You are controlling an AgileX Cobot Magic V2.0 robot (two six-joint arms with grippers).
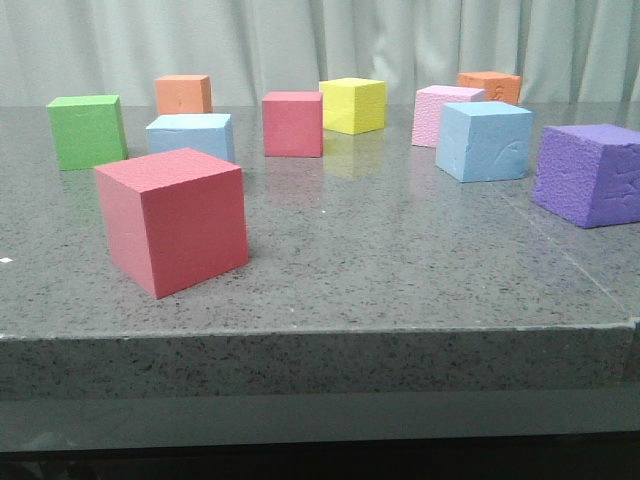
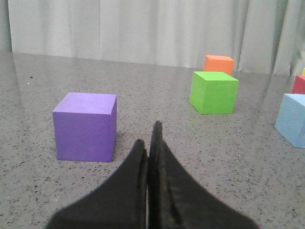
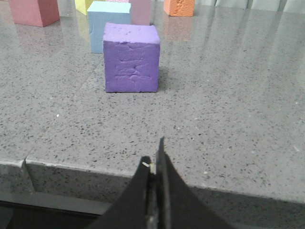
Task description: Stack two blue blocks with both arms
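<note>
Nearest us, the big red cube (image 1: 172, 220) sits by the bench's front edge; nothing is stacked yet.

Both our grippers hold nothing, fingers pressed together: the left gripper (image 2: 148, 143) low over the bench (image 1: 400, 270) near a purple cube (image 2: 86, 126), the right gripper (image 3: 155, 162) at the front edge facing the dented purple cube (image 3: 132, 58). Farther back, toward the left edge, one blue block (image 1: 191, 136) stands behind the red cube; the other blue block (image 1: 484, 140) stands toward the right edge, just beside the pink cube (image 1: 440, 113). We judge we are at the start: each gripper must spread, reach a blue block, and grasp it squarely.
</note>
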